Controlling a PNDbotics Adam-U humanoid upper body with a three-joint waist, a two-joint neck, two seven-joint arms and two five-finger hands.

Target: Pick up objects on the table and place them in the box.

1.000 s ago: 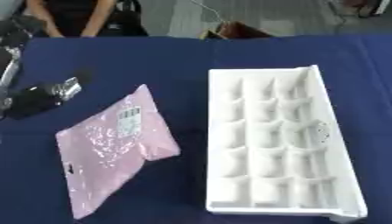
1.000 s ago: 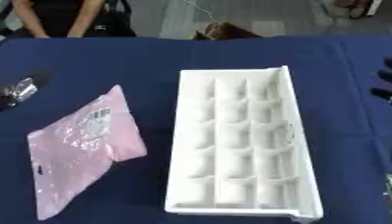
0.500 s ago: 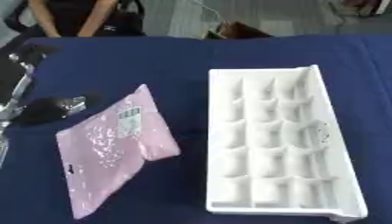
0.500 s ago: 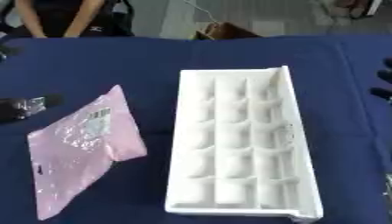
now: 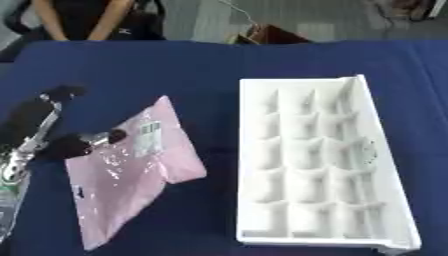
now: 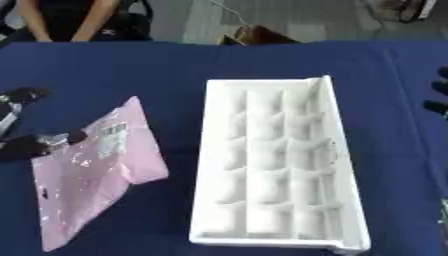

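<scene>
Left robot hand at the pink bag's edge

Left eye view: left robot hand (image 5: 61, 145) reaches in, fingertip on the pink bag (image 5: 131, 172) lying flat on the blue counter (image 5: 175, 70), grip unclear; white tray (image 5: 315, 160) beside it; right eye view: right robot hand (image 6: 437, 97) barely shows at the edge, fingers unclear.

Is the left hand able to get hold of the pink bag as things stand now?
Probably yes. The left hand is at the pink bag's upper left edge, one dark finger lying over it, and nothing stands between them. The white tray lies apart, to the right.
</scene>
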